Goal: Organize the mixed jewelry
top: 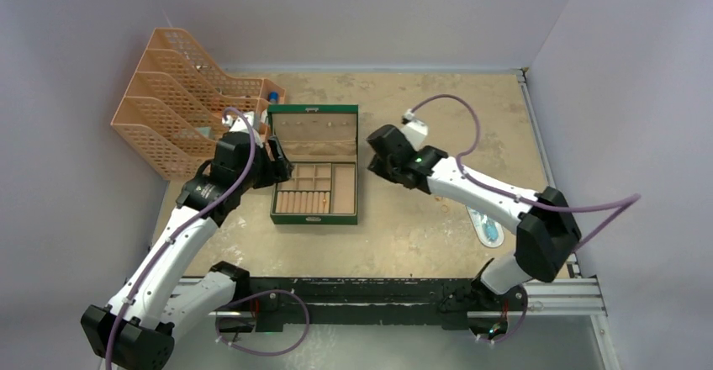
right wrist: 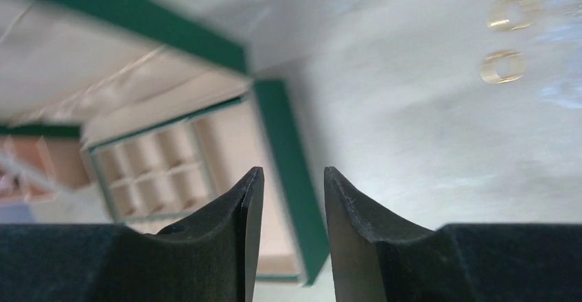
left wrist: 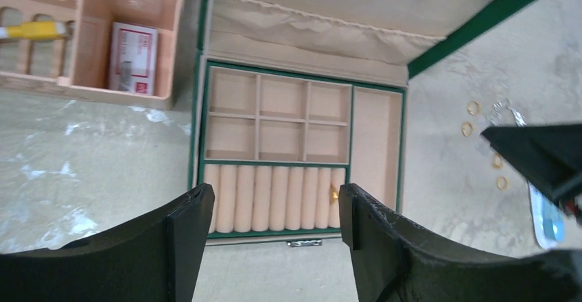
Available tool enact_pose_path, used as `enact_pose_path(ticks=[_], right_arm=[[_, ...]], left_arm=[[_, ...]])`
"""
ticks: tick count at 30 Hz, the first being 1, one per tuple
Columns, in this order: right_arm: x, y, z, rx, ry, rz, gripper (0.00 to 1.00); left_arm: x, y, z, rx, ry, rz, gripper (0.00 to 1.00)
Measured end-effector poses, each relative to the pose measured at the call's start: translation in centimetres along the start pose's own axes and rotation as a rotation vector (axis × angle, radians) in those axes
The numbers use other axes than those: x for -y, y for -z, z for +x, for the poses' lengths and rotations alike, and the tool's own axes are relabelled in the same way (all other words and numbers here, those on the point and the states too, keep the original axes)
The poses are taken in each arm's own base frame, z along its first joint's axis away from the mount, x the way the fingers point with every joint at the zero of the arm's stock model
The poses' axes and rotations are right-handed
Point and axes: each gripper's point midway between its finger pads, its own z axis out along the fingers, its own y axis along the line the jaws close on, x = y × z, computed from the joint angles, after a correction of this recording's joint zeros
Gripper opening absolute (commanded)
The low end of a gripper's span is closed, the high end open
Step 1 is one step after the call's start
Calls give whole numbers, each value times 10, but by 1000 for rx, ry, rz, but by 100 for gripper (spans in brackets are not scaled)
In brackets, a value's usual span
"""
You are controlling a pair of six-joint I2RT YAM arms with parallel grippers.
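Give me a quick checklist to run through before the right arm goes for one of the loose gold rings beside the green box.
1. Lid of the green box open: ok.
2. Its square compartments empty: ok; one gold ring sits on the rolls.
3. Targets found: ok, four loose rings show on the table right of the box.
4. The silvery chain tangle separate from the rings: cannot tell, too small.
5. The left jaws and the right jaws apart, nothing between: ok.
6. The right jaws lined up over a ring: not ok; in the right wrist view the rings lie off to one side.
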Motion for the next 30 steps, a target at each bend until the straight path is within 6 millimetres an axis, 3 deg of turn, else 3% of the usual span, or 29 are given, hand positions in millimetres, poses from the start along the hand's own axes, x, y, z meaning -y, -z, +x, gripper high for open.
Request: enact_pose_path(ticks=[5,9,12,17,30], right_arm=[[86,-6,-28,72,-83,156,38],[151,-7,-24,77,-123,278,35],[184,-9,-19,74,-137,354,34],[207,-12,-13,62,-144,414,33],[238,-28,-11,49,-190,532,30]], left_arm=[[21,2,9,-27,-40,142,68],[40,1,16,-70,-74,253,67],[47,-2,21,-100,-88,297,67],[53,-3,24,-122,-97,329,67],[53,-4,24,-120,-101,329,66]])
